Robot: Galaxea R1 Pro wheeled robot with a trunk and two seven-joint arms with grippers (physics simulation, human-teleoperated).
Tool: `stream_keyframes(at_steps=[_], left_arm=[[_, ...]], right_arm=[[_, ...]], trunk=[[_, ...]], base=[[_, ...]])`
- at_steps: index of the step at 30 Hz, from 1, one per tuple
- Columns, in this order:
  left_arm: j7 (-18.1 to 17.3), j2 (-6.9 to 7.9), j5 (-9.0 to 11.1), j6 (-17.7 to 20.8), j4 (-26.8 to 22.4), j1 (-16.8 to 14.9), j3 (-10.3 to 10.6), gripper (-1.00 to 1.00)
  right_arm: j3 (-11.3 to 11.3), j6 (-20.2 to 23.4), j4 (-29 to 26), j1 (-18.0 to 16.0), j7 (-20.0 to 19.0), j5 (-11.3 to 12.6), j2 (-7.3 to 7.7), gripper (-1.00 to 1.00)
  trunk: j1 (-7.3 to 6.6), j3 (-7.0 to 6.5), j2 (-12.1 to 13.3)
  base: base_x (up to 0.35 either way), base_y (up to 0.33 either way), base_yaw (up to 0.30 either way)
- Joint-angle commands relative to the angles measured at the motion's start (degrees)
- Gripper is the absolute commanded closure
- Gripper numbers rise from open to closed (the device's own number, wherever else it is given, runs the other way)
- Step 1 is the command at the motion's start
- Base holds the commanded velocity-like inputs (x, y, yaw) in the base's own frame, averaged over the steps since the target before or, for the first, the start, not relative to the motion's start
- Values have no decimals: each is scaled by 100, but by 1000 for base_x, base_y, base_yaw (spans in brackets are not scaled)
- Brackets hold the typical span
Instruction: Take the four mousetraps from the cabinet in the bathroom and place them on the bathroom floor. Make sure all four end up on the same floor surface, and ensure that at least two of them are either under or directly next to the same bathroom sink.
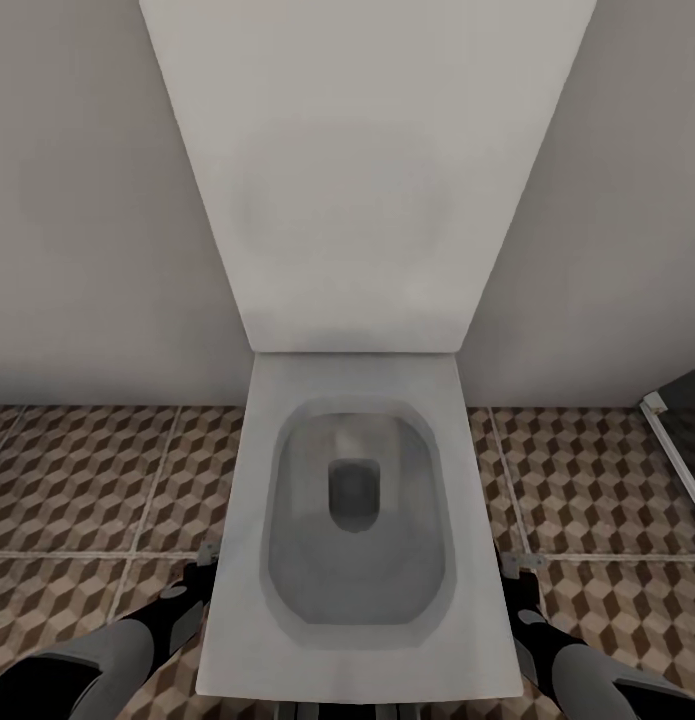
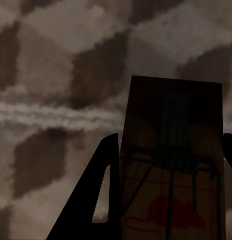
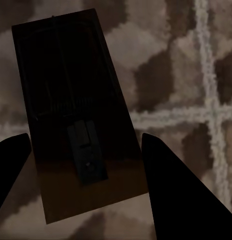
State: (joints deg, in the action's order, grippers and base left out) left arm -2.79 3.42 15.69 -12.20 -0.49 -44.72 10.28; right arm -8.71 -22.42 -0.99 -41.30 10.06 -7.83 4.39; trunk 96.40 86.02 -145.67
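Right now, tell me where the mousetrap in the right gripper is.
In the right wrist view, the mousetrap sits between the right gripper's fingers, above the cube-patterned bathroom floor.

Both arms lowered, left hand (image 2: 166, 165) and right hand (image 3: 85, 165) each gripping

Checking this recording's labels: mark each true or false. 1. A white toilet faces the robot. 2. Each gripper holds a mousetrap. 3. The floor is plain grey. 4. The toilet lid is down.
1. True: the white rectangular toilet stands ahead.
2. True: left gripper and right gripper each flank a flat brown wooden mousetrap.
3. False: the tiled floor has a brown-beige cube pattern.
4. False: the lid is up.
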Motion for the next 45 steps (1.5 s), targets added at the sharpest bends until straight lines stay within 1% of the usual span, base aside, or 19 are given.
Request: stream_keyframes(at_steps=[1,16,27,45], left_arm=[[-10,1,50,-19,7,-1,44,100],[-9,1,34,-19,-3,7,44,100],[-10,35,24,-19,-12,7,44,100],[-11,27,19,-14,-12,7,51,100]], right_arm=[[-43,-18,8,-3,20,-61,2,100],[-43,-25,11,-1,5,-63,9,100],[-43,-25,7,-1,-3,-75,9,100],[-43,-22,4,-1,-4,-79,14,100]], trunk=[[-1,3,-1],[-1,3,-1],[-1,3,-1],[-1,3,-1]], base=[[0,0,0],[0,0,0],[0,0,0],[0,0,0]])
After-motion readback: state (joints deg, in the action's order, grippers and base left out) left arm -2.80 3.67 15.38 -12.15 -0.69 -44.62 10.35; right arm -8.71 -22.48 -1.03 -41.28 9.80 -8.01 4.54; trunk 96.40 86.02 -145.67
